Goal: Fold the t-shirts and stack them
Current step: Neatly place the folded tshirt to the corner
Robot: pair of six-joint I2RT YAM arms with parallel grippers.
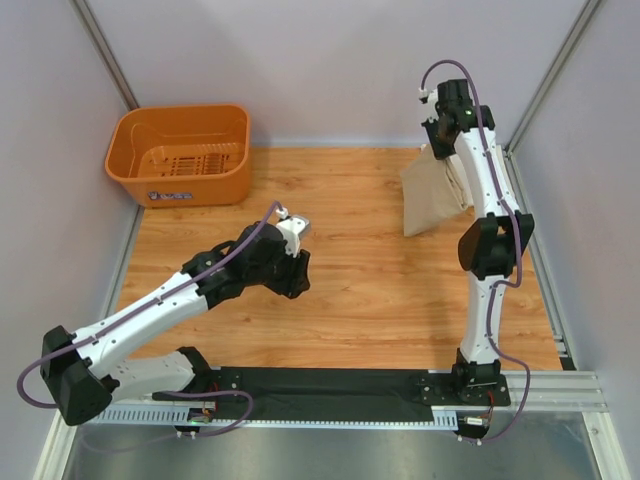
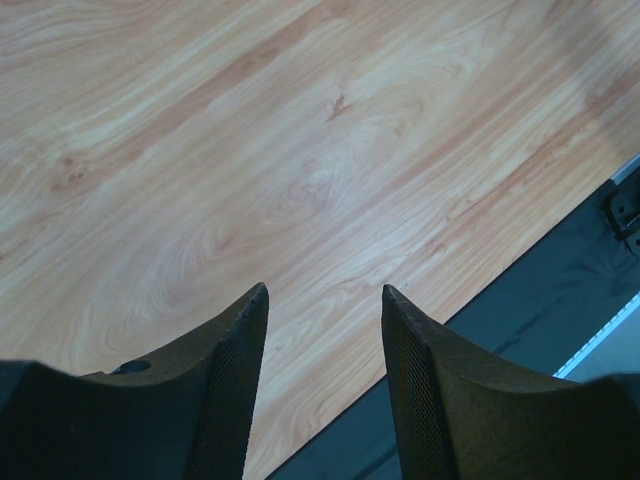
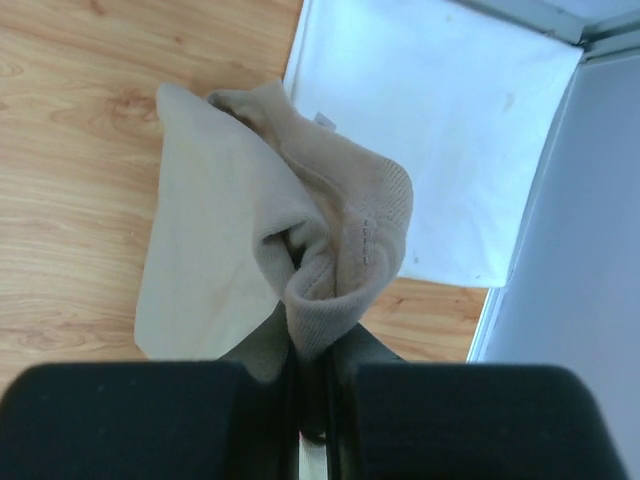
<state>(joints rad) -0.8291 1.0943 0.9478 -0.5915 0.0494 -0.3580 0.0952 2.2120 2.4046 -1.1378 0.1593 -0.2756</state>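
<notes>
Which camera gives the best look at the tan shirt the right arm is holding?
The right wrist view: the tan shirt is close up, bunched and pinched between the right gripper's shut fingers. The top external view shows it small and far off, hanging from that gripper. The left wrist view shows none of it.

**Light:** bright, even and diffuse, from above; no hard glare.

**Shadows:** a thin, soft one under the orange plastic basket point(image 1: 180, 155).

**Top view:** sharp throughout.

**Left wrist view:**
- The light wood-grain tabletop point(image 2: 300, 150) is crisp.
- The black left gripper point(image 2: 325, 290) fingers point(image 2: 235, 390) are dark and slightly soft.

**Right wrist view:**
- The tan-khaki fabric t-shirt point(image 3: 340, 220) is in focus, with gently shaded folds.
- The flat cream-white fabric t-shirt point(image 3: 440, 130) is washed bluish.
- The right gripper point(image 3: 312, 370) is near-black and featureless.
</notes>
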